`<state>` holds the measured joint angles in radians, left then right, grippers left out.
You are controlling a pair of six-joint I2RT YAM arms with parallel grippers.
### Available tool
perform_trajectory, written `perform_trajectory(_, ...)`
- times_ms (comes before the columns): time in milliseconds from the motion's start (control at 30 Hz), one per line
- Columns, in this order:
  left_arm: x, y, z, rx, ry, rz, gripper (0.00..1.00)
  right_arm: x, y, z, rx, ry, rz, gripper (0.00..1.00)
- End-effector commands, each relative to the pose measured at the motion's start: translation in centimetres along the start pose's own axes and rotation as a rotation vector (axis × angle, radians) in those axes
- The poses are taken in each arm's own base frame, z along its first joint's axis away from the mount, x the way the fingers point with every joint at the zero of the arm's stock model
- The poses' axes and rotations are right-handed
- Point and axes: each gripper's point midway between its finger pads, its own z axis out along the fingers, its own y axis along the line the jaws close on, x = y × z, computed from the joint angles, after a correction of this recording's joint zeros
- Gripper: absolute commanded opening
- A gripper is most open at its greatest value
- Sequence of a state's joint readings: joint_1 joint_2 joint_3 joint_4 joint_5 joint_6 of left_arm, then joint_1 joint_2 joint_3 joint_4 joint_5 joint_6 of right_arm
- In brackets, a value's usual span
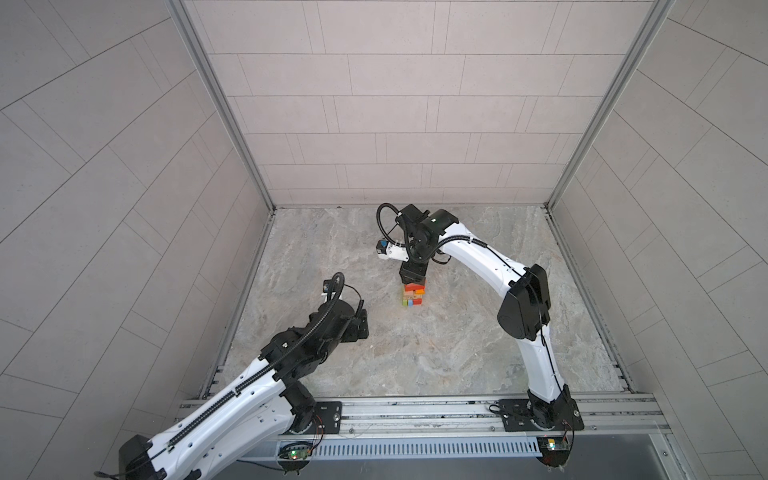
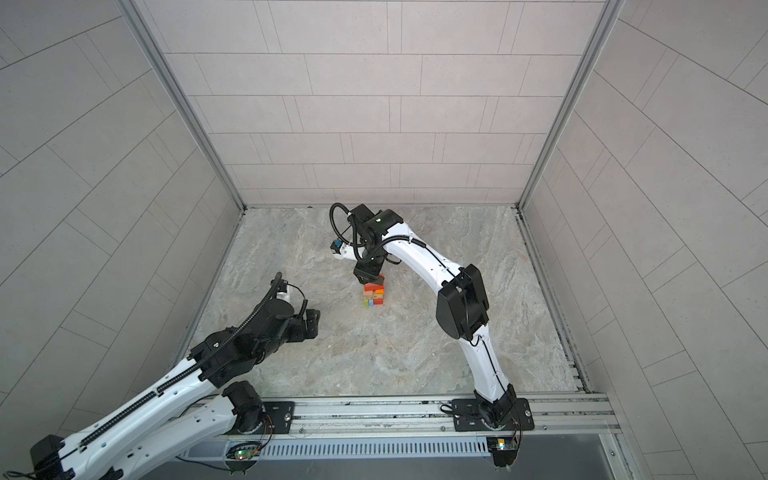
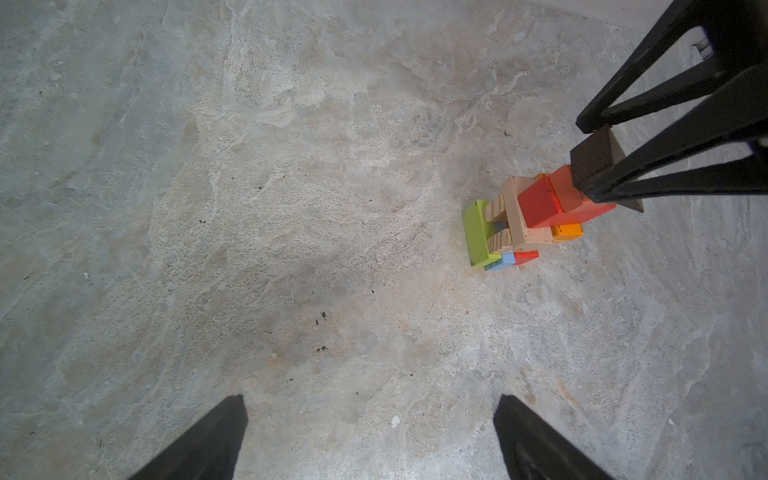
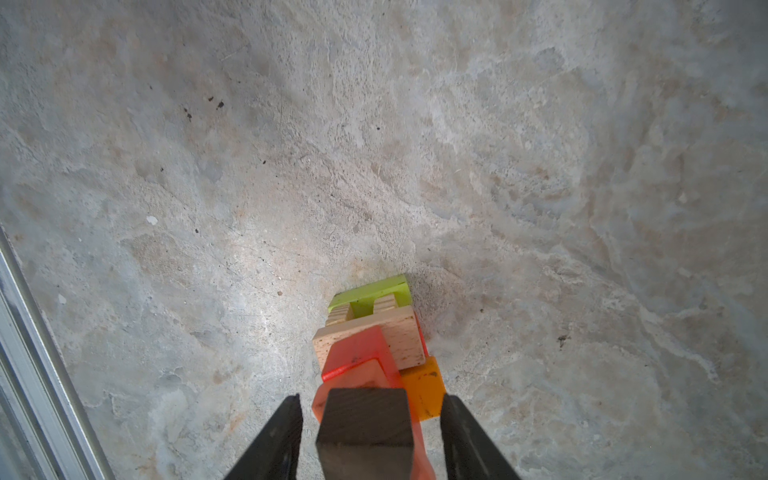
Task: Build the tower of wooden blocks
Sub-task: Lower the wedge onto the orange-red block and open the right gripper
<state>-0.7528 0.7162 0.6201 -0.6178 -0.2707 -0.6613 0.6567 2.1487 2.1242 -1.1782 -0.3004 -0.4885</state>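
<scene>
The tower stands mid-floor. Its wood blocks lie in crossed layers: lime green, light blue and red lowest, tan and orange above, then red. A dark brown block lies on top. My right gripper hangs straight over the tower, open, with a finger on each side of the brown block and a gap showing at both sides. My left gripper is open over bare floor, left of the tower.
The stone-patterned floor is boxed in by tiled walls at the back and on both sides. A metal rail with the arm bases runs along the front. A metal floor edge shows in the right wrist view.
</scene>
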Motion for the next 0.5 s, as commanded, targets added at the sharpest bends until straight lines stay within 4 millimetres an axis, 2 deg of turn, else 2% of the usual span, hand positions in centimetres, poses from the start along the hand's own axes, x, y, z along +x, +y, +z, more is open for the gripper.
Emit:
perform_trajectory(0,-0.2,0.4,0.1,-0.018,-0.012,0.004,1.00,-0.2,0.4,-0.6,0.008,0.000,-0.017,0.57)
perform_trajectory(233,-0.7,0.7,-0.6,-0.029,-0.025,-0.007,1.00,-0.9,0.3,-2.0,0.036,-0.035,-0.025,0.60)
perform_trajectory(467,-2.3,0.6,-2.4,-0.010,-0.077,-0.021,1.00,-2.4,-0.4,-5.6,0.129,-0.149,0.012,0.66)
